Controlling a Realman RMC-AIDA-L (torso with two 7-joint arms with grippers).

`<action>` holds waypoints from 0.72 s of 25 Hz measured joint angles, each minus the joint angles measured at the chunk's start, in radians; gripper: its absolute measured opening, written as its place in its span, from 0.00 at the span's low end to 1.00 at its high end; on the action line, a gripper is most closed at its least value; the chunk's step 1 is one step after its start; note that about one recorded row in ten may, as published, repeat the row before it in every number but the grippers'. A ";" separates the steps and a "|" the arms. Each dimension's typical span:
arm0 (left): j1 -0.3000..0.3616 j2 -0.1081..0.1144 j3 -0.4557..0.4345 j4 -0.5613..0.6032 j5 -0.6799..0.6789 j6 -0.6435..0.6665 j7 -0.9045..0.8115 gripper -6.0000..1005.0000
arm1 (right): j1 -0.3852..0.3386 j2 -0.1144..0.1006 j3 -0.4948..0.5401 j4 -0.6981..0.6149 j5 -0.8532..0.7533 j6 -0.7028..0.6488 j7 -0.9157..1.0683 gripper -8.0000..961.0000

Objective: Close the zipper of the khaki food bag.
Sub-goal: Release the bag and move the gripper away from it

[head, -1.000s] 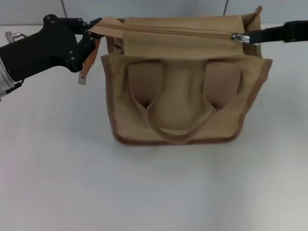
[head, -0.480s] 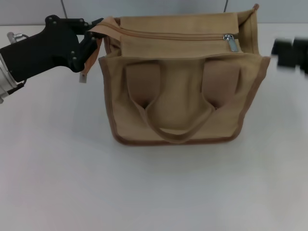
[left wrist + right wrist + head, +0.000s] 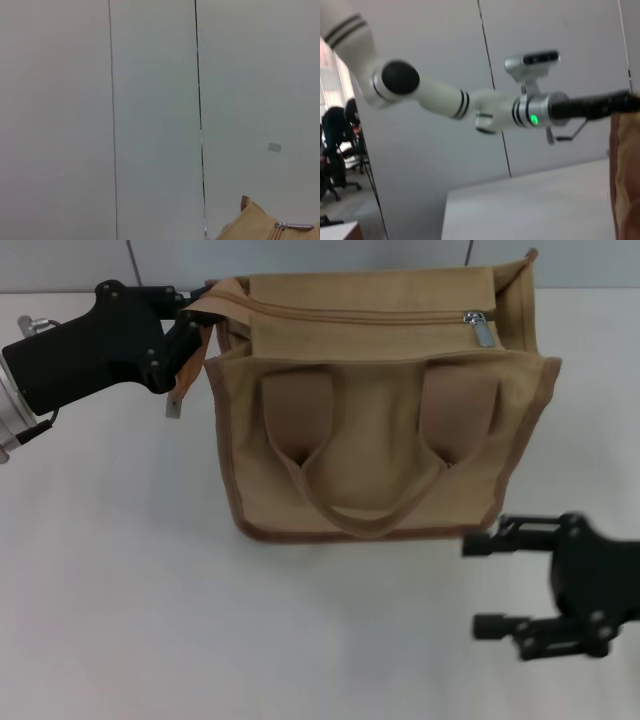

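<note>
Nearest the camera in the head view, the right gripper [image 3: 482, 585] is hanging low over the table [image 3: 120, 620], just off the bag's front right corner and well apart from the zip. Its two fingers are standing spread, grasping nothing.

Behind it, one bag [image 3: 380, 410] is sitting upright on the table at mid-scene, its one visible handle lying folded down against the front panel. Along the top panel, the single zipper [image 3: 370, 313] is reading as a joined line from the left end across to one silver pull [image 3: 481, 328], which is lying at the right end of the track. By that, the closing looks done or nearly done; whether a last short stretch beyond the pull is open cannot be told.

Farthest back on the left, the left gripper [image 3: 190, 325] is clenched on the bag's top left corner, by the small loop [image 3: 180, 380] dangling there, bracing the fabric. What looks left is letting that corner go.

Count: one bag, one zipper, one pull, one visible handle, two grippers.
</note>
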 joint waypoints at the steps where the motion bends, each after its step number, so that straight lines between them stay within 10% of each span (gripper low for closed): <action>1: 0.000 0.000 0.000 0.000 0.000 0.000 0.000 0.11 | 0.000 0.000 0.000 0.000 0.000 0.000 0.000 0.70; 18: 0.011 0.002 0.016 0.002 -0.001 0.011 -0.068 0.15 | 0.001 0.025 0.008 0.037 -0.048 0.045 -0.047 0.76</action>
